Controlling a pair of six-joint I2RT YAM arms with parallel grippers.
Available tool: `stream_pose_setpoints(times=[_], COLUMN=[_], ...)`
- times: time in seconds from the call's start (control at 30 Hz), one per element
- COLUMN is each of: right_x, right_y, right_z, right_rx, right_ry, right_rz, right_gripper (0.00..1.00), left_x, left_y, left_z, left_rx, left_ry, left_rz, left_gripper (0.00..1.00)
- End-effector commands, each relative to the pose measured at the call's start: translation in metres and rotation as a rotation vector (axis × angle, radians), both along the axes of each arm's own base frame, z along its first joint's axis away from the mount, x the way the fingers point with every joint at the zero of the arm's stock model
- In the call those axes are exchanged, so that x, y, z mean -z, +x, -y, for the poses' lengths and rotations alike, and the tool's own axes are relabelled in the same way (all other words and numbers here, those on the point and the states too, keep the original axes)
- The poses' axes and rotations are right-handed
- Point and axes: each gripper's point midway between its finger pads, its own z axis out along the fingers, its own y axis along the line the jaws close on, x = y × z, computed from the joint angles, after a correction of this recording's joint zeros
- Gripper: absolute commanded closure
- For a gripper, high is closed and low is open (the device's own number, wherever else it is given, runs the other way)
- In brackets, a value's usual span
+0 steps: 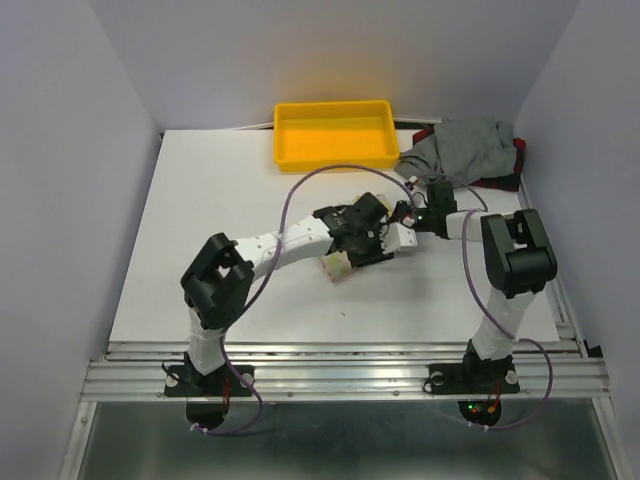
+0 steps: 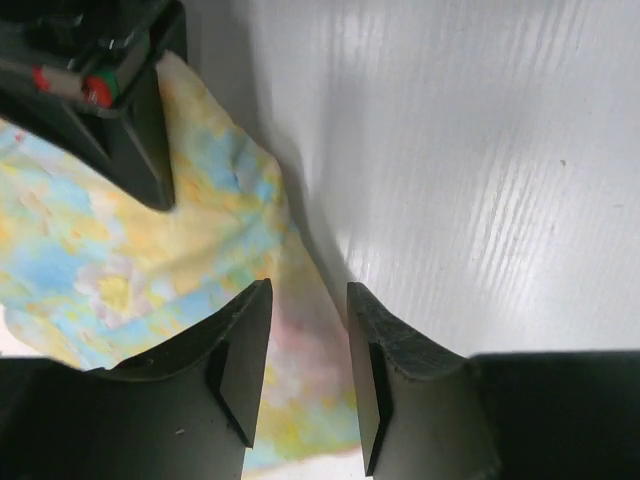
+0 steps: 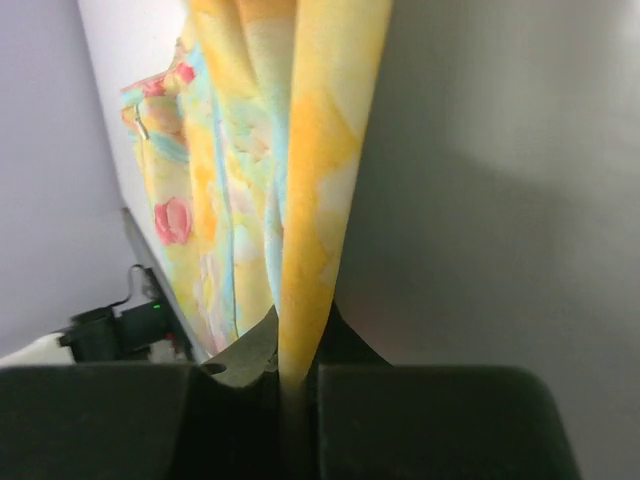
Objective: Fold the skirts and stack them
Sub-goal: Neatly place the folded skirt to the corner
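Observation:
The pastel floral skirt [image 1: 335, 266] lies mid-table, mostly hidden under both grippers. My left gripper [image 2: 308, 295] hovers just over its edge with the jaws apart. Floral cloth [image 2: 120, 260] shows through the gap and nothing is pinched. My right gripper [image 3: 300, 330] is shut on a yellow fold of the floral skirt [image 3: 250, 150], which hangs up from its jaws. In the top view the two grippers meet over the cloth, left [image 1: 365, 232] and right [image 1: 400, 222]. The grey skirt [image 1: 465, 148] is bunched at the back right, on top of the red-and-black plaid skirt [image 1: 516, 165].
A yellow plastic tray [image 1: 335, 135] stands at the back centre of the white table [image 1: 220, 220]. Purple cables loop over both arms. Walls close in on the left, back and right.

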Motion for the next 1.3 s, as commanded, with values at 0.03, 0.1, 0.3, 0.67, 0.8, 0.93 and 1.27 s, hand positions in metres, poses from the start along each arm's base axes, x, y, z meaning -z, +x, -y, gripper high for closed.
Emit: stream_pose_setpoints(times=[0.03,0.1,0.3,0.67,0.8,0.93,1.27], right_x=[-0.054,-0.055,-0.076,-0.107,-0.122,-0.134,-0.17], right_y=[0.033,0.031,0.041,0.082,0.103,0.123,0.169], right_z=[0.017,0.025,0.047,0.067,0.072,0.075,0.119], right_rx=[-0.129,-0.2,-0.371,-0.546,-0.528,-0.478,-0.28], right_ry=[-0.226,-0.299,-0.5,-0.724,-0.788,-0.824,-0.885], right_rz=[0.343,0.415,0.659,0.927,0.983,1.004,1.034], right_gripper=[0.99,0.99,0.99,0.99,0.99,0.99,0.99], left_x=[-0.118,-0.14,-0.164,-0.146,-0.146,-0.144,-0.139], left_y=[0.054,0.066,0.097,0.108,0.108,0.107,0.108], left_z=[-0.041,-0.058,-0.107,-0.125,-0.125,-0.125,-0.125], left_rx=[-0.256,-0.319,-0.471,-0.54,-0.532,-0.53,-0.528], left_ry=[-0.303,-0.337,-0.38,-0.4,-0.403,-0.401,-0.388], left_rz=[-0.033,-0.008,0.032,-0.032,-0.032,-0.034,-0.033], left_gripper=[0.51,0.5,0.5,0.5,0.5,0.5,0.5])
